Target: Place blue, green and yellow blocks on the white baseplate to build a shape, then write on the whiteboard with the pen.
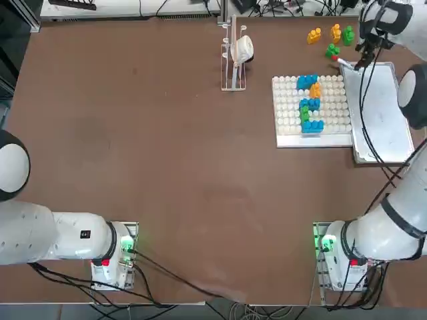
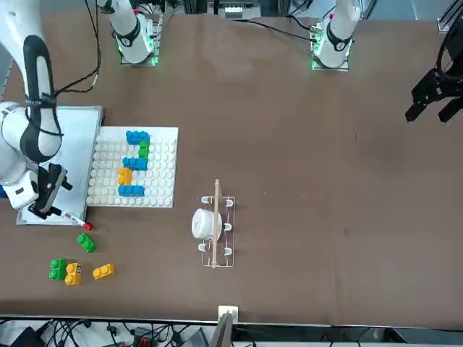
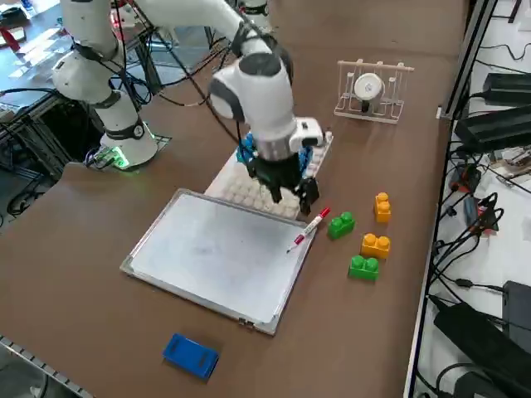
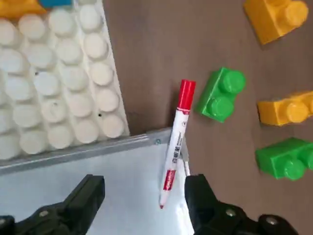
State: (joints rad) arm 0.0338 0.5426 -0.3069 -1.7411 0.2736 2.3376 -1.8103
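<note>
While its fingers stand spread wide with nothing between them, the right gripper [image 4: 144,198] hangs just above the far corner of the whiteboard [image 1: 383,110], over the pen [image 4: 175,147]. In the overhead view, left to right: a clear rack [image 1: 233,63] holding a white roll, then the white baseplate [image 1: 287,110] carrying a stacked column of blue, green and yellow blocks [image 1: 310,103], then the whiteboard touching the baseplate's right edge. The pen (red cap pointing away from the board) lies across that far corner, half on the frame. Four loose bricks [image 1: 331,38], two green and two yellow, rest on the table beyond the baseplate, the nearest green one [image 4: 220,94] just beside the cap.
</note>
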